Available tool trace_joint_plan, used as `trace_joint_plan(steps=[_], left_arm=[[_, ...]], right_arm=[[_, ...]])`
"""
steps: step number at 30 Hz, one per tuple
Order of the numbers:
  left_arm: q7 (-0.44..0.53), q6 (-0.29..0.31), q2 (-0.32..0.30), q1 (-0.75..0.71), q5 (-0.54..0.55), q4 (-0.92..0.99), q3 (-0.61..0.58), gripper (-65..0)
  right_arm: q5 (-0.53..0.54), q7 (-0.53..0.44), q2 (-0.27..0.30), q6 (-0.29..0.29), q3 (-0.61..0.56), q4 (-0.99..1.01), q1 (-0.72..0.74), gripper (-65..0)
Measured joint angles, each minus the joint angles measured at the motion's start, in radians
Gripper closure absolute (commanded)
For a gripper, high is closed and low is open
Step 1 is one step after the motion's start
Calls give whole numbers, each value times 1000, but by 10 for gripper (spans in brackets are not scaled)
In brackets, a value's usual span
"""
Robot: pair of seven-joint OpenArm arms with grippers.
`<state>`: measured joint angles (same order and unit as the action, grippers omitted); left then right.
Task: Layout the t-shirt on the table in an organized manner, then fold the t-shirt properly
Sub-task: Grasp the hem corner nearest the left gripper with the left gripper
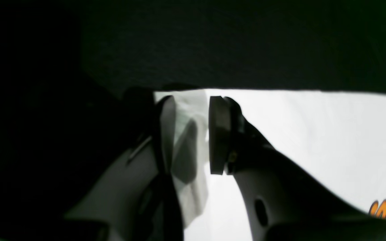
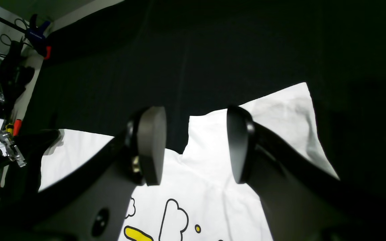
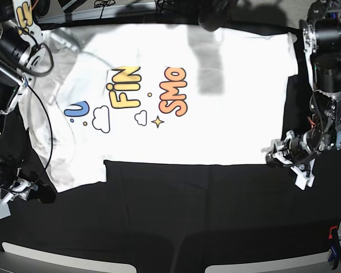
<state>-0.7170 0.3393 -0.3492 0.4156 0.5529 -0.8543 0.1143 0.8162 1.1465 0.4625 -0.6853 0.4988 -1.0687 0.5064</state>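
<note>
Wrist views dim and soft; t-shirt (image 3: 216,131) glares overexposed white.

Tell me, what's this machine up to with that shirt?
A two-armed robot is working on a white t-shirt spread print-side up on a black-covered table. The left gripper sits at a corner of the shirt with its fingers apart, a bit of fabric between them. The right gripper hangs open over a sleeve. The far side is already folded over.

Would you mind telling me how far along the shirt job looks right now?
Done: the t-shirt lies spread print-up on the table. In hand: the left gripper straddles a lifted corner, jaws apart; the right gripper hovers open over a sleeve. Left: the rest of the folding.
</note>
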Motion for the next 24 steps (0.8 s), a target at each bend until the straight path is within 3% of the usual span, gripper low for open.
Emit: trace_joint_plan(steps=[5,8,14,16,20,24], left_arm=[[-17,-17,0,4,3,0,0,-166],[-82,-18,0,22,3,0,0,-166],[-40,-18,0,37,0,0,0,-167],[-28,-26,0,40,0,0,0,-221],[-31,-44,0,40,-44,0,0,-407],[-69,-44,0,40,-48,0,0,-417]], right_arm=[[0,0,0,0,0,0,0,-286],[0,0,0,0,0,0,0,-286],[0,0,0,0,0,0,0,-286],[0,0,0,0,0,0,0,-286],[0,0,0,0,0,0,0,-286],[0,0,-1,0,0,0,0,-286]])
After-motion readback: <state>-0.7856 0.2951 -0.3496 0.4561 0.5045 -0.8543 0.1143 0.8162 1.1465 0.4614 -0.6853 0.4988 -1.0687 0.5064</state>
